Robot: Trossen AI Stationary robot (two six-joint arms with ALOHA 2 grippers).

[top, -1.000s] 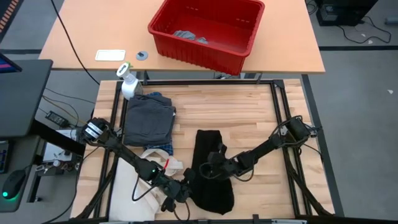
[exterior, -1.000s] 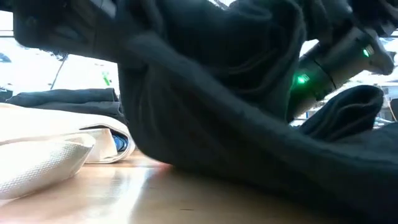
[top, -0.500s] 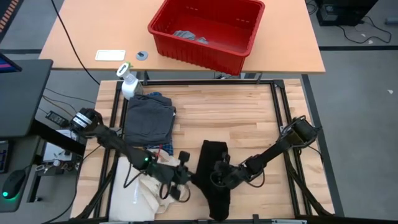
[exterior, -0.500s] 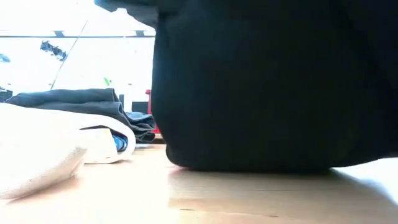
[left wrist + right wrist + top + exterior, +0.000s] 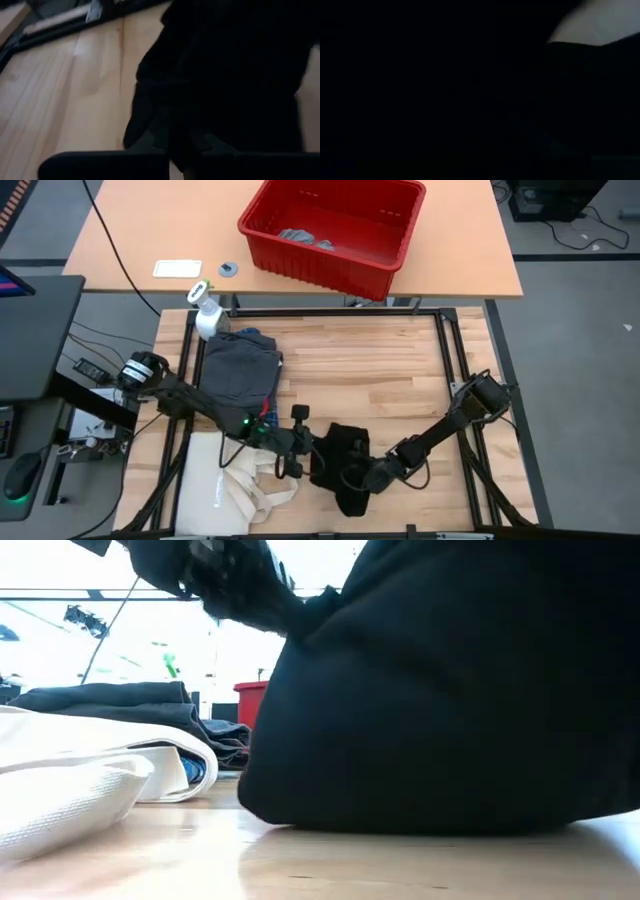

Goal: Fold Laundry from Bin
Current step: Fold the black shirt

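Roughly midway, as judged: a dark grey folded garment [image 5: 238, 368] is stacked at the rear left of the pale wooden slatted table [image 5: 370, 360] over a blue plaid shirt [image 5: 262, 416], of which only an edge shows, while small light grey pieces [image 5: 305, 238] are left in the large red plastic bin [image 5: 333, 231] on the far desk. The big black soft garment [image 5: 345, 465] is bunched near the table's front centre, w/ the left gripper [image 5: 303, 448] pinched shut on its left edge. The right gripper [image 5: 358, 475] is buried in the cloth, jaws only slightly apart, apparently clamped on it; this fold isn't finished yet.
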